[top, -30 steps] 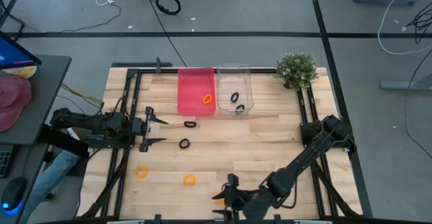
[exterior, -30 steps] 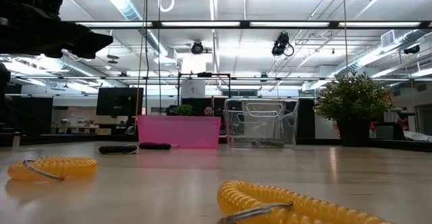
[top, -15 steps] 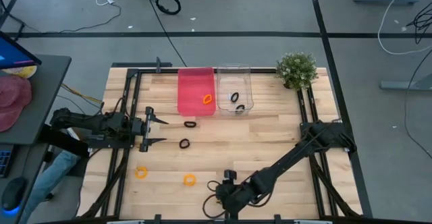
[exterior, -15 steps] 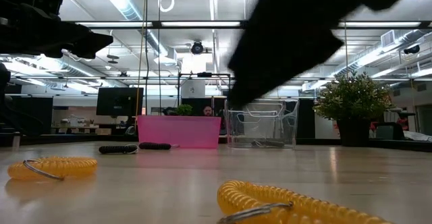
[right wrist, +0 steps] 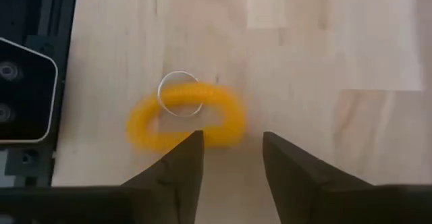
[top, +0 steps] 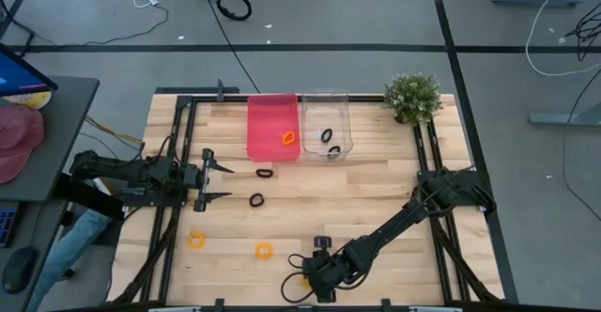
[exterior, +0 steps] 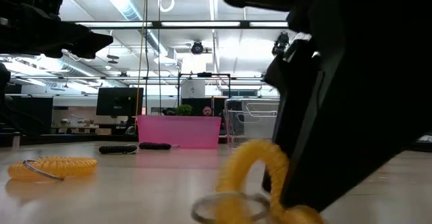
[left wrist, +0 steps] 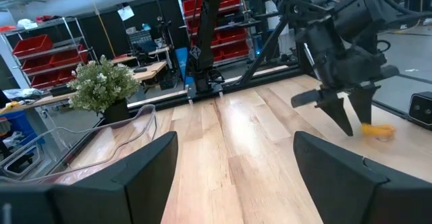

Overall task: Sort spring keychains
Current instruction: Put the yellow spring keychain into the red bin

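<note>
An orange spring keychain (right wrist: 185, 119) with a metal ring (right wrist: 180, 94) lies at the table's near edge, and my right gripper (right wrist: 233, 140) stands over it, open. In the high view this gripper (top: 302, 279) is low at the near edge. Two more orange keychains (top: 195, 240) (top: 264, 250) and two black ones (top: 264, 172) (top: 255, 199) lie flat on the wood. One orange keychain (top: 289, 137) sits in the pink bin (top: 272, 115), and black ones (top: 329, 143) sit in the clear bin (top: 325, 101). My left gripper (top: 231, 182) waits open at the left. My right gripper comes down from above, and one fingertip (right wrist: 187, 148) meets the orange keychain's near rim (right wrist: 169, 140); the coil is not between the fingers. In the low view the coil (exterior: 253, 163) stands tipped up against the dark finger, with its metal ring (exterior: 226, 207) on the table.
A potted plant (top: 413, 98) stands at the far right corner beside the clear bin. Black frame rails (top: 178, 162) run along the table's left and right sides. Bare wood lies between the bins and the near edge.
My right gripper has moved a little toward the table's far side and come down onto the orange keychain. The keychain, which lay flat, is now tipped up on edge against a finger, its ring still on the table.
</note>
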`<state>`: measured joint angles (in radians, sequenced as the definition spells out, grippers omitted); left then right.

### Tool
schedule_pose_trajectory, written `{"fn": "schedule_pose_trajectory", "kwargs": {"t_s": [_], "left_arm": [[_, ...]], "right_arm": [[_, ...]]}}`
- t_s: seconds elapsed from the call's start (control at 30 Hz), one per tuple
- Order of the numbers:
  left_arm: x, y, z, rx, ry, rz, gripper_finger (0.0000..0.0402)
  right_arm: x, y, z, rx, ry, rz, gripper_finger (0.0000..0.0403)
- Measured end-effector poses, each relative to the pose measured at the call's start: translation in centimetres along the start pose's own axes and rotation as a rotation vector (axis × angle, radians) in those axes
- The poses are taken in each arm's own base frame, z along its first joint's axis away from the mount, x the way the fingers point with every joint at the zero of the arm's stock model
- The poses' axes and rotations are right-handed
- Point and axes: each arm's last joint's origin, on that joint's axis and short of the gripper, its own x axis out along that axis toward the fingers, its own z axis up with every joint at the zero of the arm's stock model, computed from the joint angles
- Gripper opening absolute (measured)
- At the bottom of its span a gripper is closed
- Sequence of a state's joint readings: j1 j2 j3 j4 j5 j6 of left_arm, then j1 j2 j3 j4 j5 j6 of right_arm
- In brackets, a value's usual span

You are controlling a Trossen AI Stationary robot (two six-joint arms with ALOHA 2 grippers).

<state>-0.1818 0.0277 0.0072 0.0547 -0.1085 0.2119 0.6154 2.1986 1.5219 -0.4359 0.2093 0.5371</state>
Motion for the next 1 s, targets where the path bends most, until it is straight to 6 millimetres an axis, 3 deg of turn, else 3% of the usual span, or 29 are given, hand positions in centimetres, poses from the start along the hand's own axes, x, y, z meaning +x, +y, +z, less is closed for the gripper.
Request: {"fn": "schedule_pose_trajectory", "kwargs": {"t_s": [0.4,0.5,0.67,0.87,1.0], "left_arm": [[0.0,0.0,0.0,0.0,0.0,0.0,0.0298],[0.0,0.0,0.0,0.0,0.0,0.0,0.0298],[0.0,0.0,0.0,0.0,0.0,0.0,0.0298],[0.0,0.0,0.0,0.0,0.0,0.0,0.0298],[0.0,0.0,0.0,0.0,0.001,0.0,0.0298]], "right_arm": [[0.8,-1.6,-0.4,-0.036,0.011,-0.177,0.0151],[0.9,-1.5,-0.4,-0.037,0.014,-0.163,0.0125],[0.9,-1.3,-0.5,-0.041,0.031,-0.122,0.0023],[0.5,-1.4,-0.1,0.006,-0.015,-0.157,0.0019],[0.2,-2.4,0.1,0.06,-0.082,-0.302,0.0019]]}}
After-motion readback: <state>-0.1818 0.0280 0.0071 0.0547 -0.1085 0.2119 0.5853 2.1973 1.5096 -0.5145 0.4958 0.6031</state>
